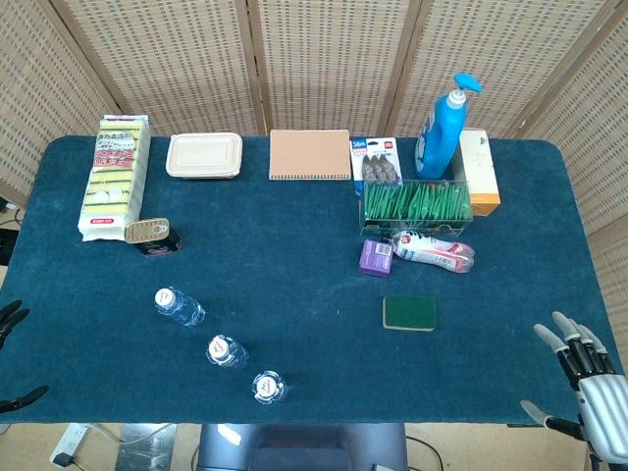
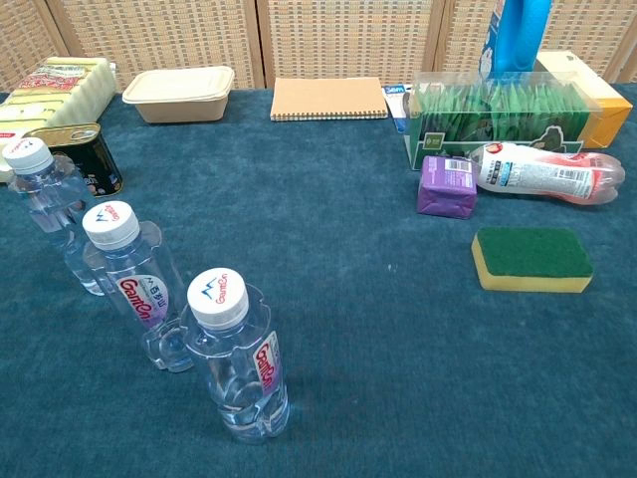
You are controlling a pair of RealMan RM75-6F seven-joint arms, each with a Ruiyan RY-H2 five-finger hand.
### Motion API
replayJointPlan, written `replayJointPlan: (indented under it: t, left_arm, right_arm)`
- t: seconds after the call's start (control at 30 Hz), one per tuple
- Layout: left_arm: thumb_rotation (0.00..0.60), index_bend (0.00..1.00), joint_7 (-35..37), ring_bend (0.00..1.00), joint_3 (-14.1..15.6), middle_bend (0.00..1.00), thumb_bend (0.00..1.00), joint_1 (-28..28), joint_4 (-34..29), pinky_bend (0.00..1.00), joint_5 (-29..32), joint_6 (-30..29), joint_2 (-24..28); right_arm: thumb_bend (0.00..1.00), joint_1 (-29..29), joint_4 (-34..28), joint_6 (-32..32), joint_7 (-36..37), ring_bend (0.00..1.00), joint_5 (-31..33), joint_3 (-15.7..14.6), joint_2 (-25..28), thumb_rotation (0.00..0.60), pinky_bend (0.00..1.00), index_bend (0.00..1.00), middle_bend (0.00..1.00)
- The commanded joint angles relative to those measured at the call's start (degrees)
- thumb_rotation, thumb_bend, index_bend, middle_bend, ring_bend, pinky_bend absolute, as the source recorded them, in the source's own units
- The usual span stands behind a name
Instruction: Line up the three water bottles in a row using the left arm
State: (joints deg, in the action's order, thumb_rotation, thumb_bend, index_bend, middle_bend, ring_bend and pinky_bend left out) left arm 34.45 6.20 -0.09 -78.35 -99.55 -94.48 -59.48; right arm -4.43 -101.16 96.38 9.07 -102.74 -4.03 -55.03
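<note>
Three clear water bottles with white caps stand upright in a diagonal row at the table's front left: the far bottle (image 1: 178, 305) (image 2: 47, 207), the middle bottle (image 1: 227, 351) (image 2: 134, 280) and the near bottle (image 1: 269, 387) (image 2: 236, 355). Only the dark fingertips of my left hand (image 1: 14, 358) show, at the left edge of the head view beyond the table, apart and holding nothing. My right hand (image 1: 587, 379) hovers off the front right corner with its fingers spread and empty. Neither hand shows in the chest view.
A tin can (image 1: 151, 234) sits just behind the bottles. A green sponge (image 1: 409, 313), purple box (image 1: 376, 257) and lying tube (image 1: 433, 248) are at centre right. Along the back stand a sponge pack (image 1: 114, 175), food container (image 1: 204, 155), notebook (image 1: 310, 154), green packet box (image 1: 417, 205) and blue pump bottle (image 1: 440, 130).
</note>
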Motion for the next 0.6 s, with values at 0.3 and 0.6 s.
replayJointPlan:
  t: [0.3, 0.6]
  left_arm:
    - [0.6, 0.0, 24.5, 0.0, -2.8, 0.0, 0.12, -11.3, 12.9, 0.0, -0.2, 9.1, -9.2]
    - [0.6, 0.0, 31.7, 0.0, -3.2, 0.0, 0.12, -19.3, 18.6, 0.0, -0.5, 16.8, -18.0]
  right_arm:
    - [0.0, 0.1, 0.3, 0.4, 1.9, 0.0, -0.2, -0.2, 0.6, 0.6, 0.0, 0.11, 0.0]
    - [0.0, 0.1, 0.6, 0.8, 3.6, 0.0, 0.7, 0.1, 1.1, 0.6, 0.0, 0.11, 0.0]
